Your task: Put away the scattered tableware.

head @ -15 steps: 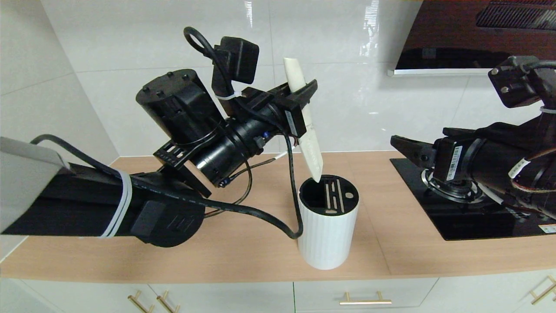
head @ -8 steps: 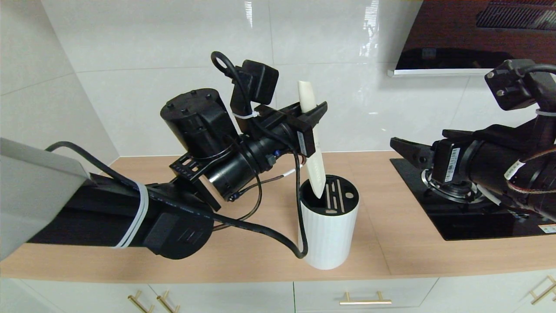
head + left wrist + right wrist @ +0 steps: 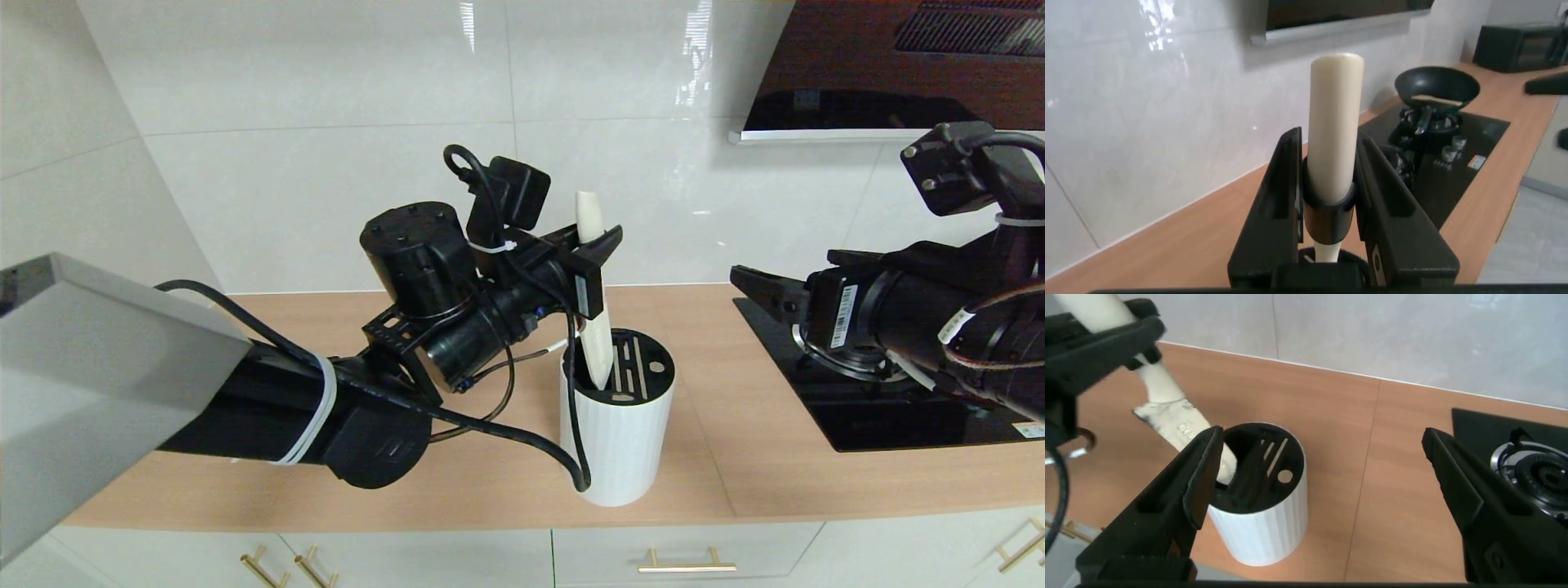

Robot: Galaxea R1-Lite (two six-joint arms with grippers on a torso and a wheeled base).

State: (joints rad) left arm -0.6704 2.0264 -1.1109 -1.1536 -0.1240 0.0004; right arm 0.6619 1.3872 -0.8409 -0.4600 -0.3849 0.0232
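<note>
Knife tip in the holder, pinched by the left fingers

The left fingers [image 3: 1282, 192] pinch the cream handle of the knife [image 3: 597, 327]. Its pale blade points down from them at a slight tilt, and the tip sits inside the wide opening of the white ribbed holder [image 3: 618, 433], which stands on the tabletop [image 3: 735, 465] just below them. The right fingers [image 3: 1184, 498] are spread wide and hold nothing. They hang above the tabletop at the edge of the black stove [image 3: 865, 425], well apart from the left fingers.
</note>
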